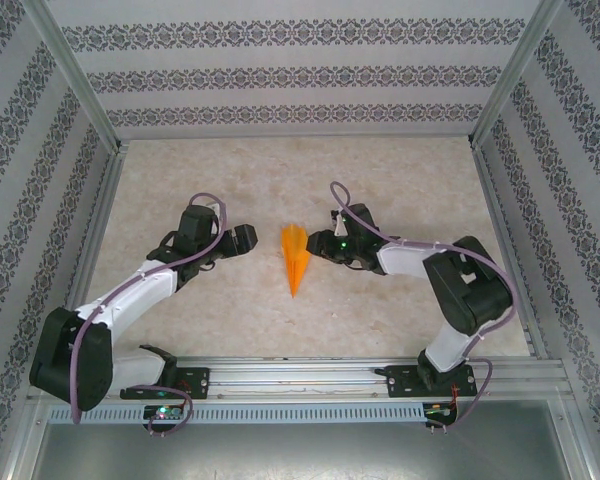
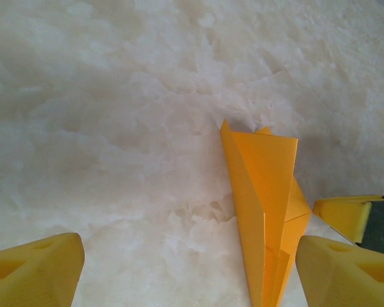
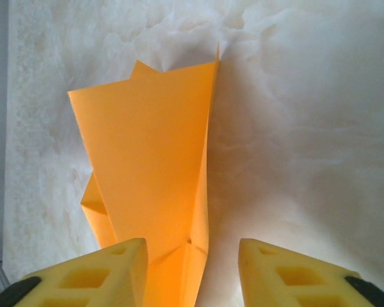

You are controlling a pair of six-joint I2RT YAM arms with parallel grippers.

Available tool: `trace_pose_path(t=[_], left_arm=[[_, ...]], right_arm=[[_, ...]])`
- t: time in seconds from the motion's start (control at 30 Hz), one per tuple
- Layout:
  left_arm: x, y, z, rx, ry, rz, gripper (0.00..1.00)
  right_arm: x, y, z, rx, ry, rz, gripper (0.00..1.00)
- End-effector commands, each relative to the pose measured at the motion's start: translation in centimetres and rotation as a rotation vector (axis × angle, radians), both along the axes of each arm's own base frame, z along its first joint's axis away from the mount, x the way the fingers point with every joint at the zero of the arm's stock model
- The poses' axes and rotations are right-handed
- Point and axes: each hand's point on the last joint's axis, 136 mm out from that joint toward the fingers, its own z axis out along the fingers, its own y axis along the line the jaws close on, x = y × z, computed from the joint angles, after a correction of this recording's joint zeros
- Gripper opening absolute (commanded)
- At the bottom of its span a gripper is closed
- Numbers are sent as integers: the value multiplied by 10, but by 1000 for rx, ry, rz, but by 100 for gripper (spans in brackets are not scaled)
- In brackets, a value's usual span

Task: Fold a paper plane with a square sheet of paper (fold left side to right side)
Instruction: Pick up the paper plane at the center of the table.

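The square sheet of paper is folded into a narrow orange paper plane [image 1: 295,258] lying on the table, its point toward the arms. In the left wrist view the plane [image 2: 262,192] stands partly raised, close to my right-hand finger. My left gripper [image 1: 250,238] [image 2: 192,281] is open just left of the plane. My right gripper [image 1: 318,243] [image 3: 192,272] is open at the plane's right side. The folded plane [image 3: 153,166] reaches into the gap beside one finger, and the pads do not press it. A yellow fingertip [image 2: 345,214] of the right gripper shows beyond the plane.
The pale marbled tabletop [image 1: 400,180] is enclosed by patterned walls [image 1: 280,70] at the back and both sides. A metal rail [image 1: 300,375] runs along the near edge, carrying both arm bases.
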Motion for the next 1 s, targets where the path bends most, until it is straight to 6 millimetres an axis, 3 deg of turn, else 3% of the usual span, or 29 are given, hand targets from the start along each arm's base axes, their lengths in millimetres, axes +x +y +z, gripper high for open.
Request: trace_pose_path(t=[0.0,0.27,0.37,0.63,0.97], left_arm=[[5,12,18,9,-61,31,86],[-2,34,25,99,-113,73,88],[-6,41,29,120,-132,84,89],[-17,54,34,149,-167,109,90],[-28,56,33,133,-167,103,90]], right_arm=[[-4,-19,18,-118,-35,7,49],[-41,-38,44,-357,43,89,63],[-52,-36,47,-396,78,96,65],[-64,-11,43,-485,154,106,65],[-52,34,28,-531,158,133,58]])
